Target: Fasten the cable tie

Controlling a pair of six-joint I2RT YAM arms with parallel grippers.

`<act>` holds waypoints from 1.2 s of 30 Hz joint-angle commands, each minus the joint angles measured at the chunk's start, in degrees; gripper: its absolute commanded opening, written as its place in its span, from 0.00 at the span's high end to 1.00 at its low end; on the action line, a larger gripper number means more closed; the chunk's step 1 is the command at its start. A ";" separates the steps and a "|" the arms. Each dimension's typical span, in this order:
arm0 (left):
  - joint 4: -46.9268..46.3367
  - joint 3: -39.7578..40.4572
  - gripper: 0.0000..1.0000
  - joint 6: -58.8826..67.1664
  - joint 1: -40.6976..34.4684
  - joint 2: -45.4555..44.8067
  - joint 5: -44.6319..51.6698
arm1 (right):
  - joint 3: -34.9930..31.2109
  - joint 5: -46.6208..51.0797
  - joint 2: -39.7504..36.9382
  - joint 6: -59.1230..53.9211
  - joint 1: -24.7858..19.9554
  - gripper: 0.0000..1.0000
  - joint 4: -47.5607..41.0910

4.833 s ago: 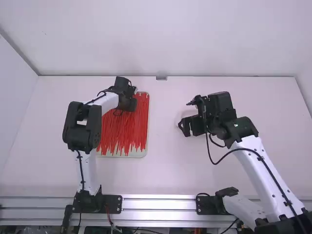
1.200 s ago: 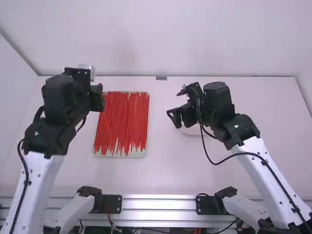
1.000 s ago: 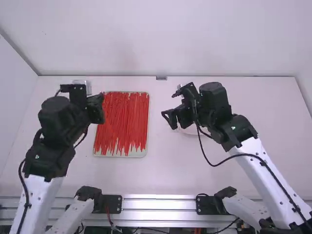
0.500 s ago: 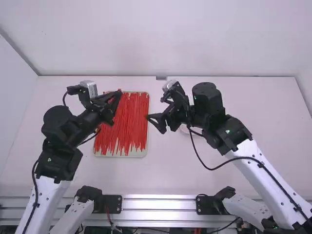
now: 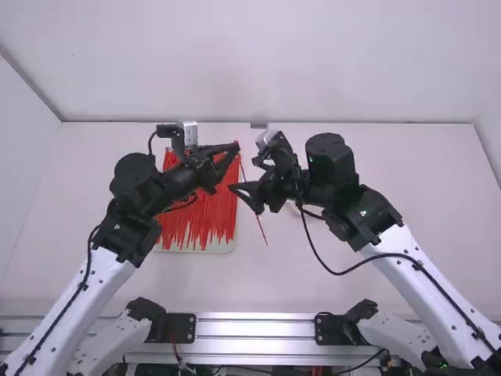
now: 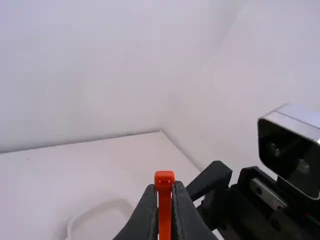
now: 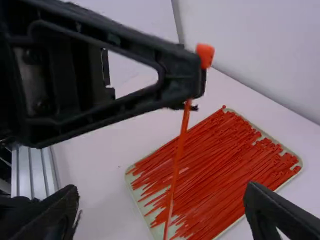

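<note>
A single red cable tie (image 5: 252, 200) hangs from my left gripper (image 5: 232, 150), which is raised over the tray's right edge. The left wrist view shows that gripper (image 6: 164, 202) shut on the tie just below its head (image 6: 164, 179). In the right wrist view the head (image 7: 205, 52) sticks out past the left gripper's fingertips (image 7: 192, 82), and the strap (image 7: 177, 160) dangles straight down. My right gripper (image 5: 246, 196) is open around the hanging strap, level with its middle. Its own fingers (image 7: 50, 212) stand wide apart with the strap between them.
A pale tray (image 5: 196, 249) on the left half of the table carries a heap of several red cable ties (image 5: 200, 211), which also appear in the right wrist view (image 7: 225, 170). A white round dish (image 6: 95, 214) lies on the table under the right arm.
My left arm has risen, carrying the tie up to above the tray's right edge. The right gripper has moved left to meet it, fingers open.
</note>
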 commanded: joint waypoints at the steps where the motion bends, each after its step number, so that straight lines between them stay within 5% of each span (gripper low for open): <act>1: 0.35 2.14 0.98 -1.42 -1.01 -0.07 -0.44 | 1.81 -0.17 -0.94 0.59 -0.81 0.18 0.04; 11: 0.02 4.94 0.98 -1.68 -2.29 -0.13 -2.32 | 1.81 1.33 -0.94 1.84 -0.72 0.40 0.50; 21: 1.81 5.03 0.98 -2.51 -3.34 1.68 -4.28 | 1.81 1.20 -0.94 1.81 -0.72 0.99 0.50; 28: 3.30 5.03 0.94 -1.81 -3.34 2.84 -4.28 | 1.81 1.20 -0.94 1.75 -2.10 1.00 -0.17; 36: 4.35 5.18 0.56 9.27 -1.53 1.44 0.31 | 1.84 0.70 -1.90 -3.21 -5.20 1.00 -1.11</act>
